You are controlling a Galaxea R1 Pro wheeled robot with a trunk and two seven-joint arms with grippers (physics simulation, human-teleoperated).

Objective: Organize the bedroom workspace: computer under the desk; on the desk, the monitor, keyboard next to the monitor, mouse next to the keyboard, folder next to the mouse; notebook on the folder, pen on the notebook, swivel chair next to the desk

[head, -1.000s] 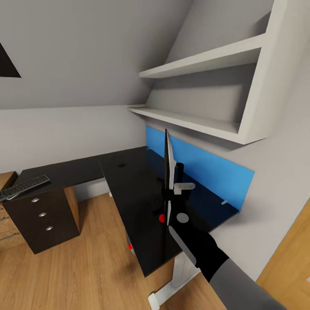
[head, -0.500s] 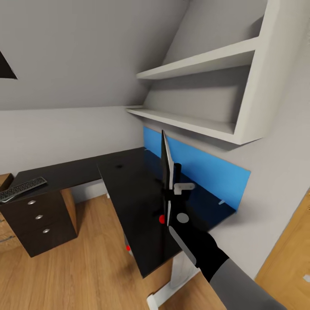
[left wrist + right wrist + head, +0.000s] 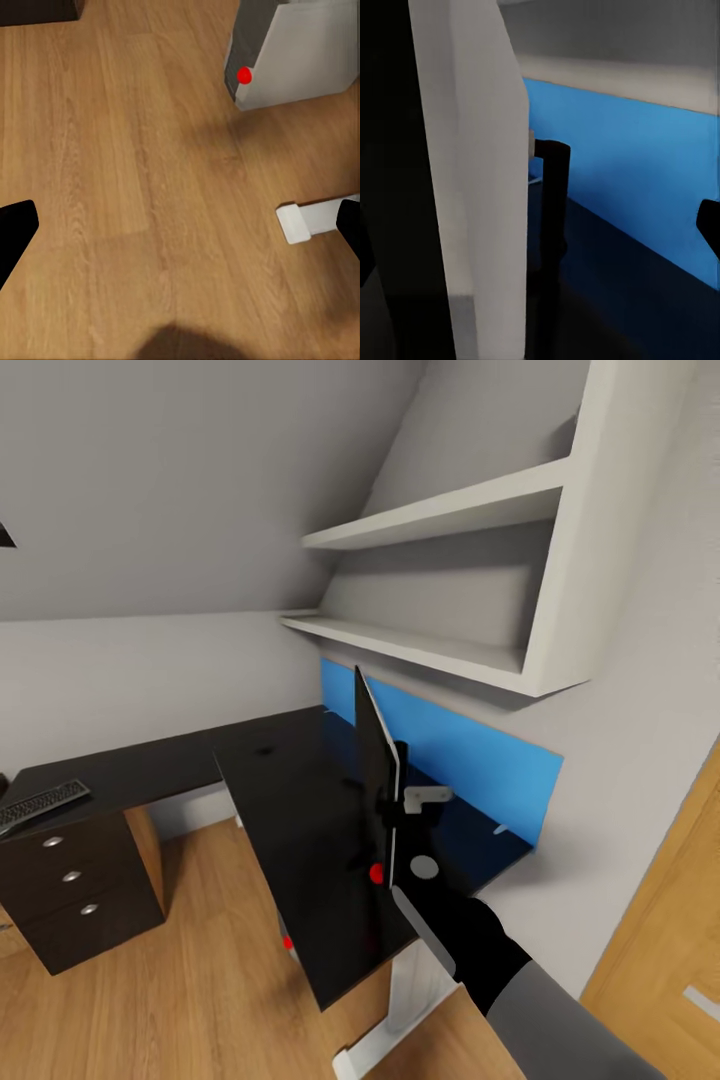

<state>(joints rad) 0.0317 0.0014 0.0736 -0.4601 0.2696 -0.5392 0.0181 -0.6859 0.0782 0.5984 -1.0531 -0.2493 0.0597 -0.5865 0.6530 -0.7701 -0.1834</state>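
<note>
**A:** Where does the wide flat monitor with the black front and white back [image 3: 375, 760] stand?

**B:** Upright on the large L-shaped desk with the black top [image 3: 290, 790], edge-on to the head camera, on the wing that runs along the blue back panel [image 3: 450, 755]; its thin black stand [image 3: 553, 202] is between the screen and that panel.

**A:** And the right gripper [image 3: 400, 830]?

**B:** At the monitor's lower near corner, by the small red dot; in the wrist view its jaws are spread, the one fingertip [image 3: 709, 225] I can make out well clear of the white back; so I judge it is straddling the edge, not clamping.

**A:** The left gripper [image 3: 180, 225]?

**B:** Spread wide and empty, low over the wooden floor [image 3: 135, 150]; near a grey box with a red dot [image 3: 292, 52], which may be the computer, and a white desk foot [image 3: 311, 221].

**A:** So how should the step be done well?

**B:** If the screen is to turn and face the room, close squarely on the edge first; pivot slowly about the stand and keep the base flat; a push high up could tip it towards the panel; leave bare top in front, since the flat black keyboard [image 3: 40, 807] lies at the far end of the other wing, above the drawers, and must come beside the monitor.
</note>
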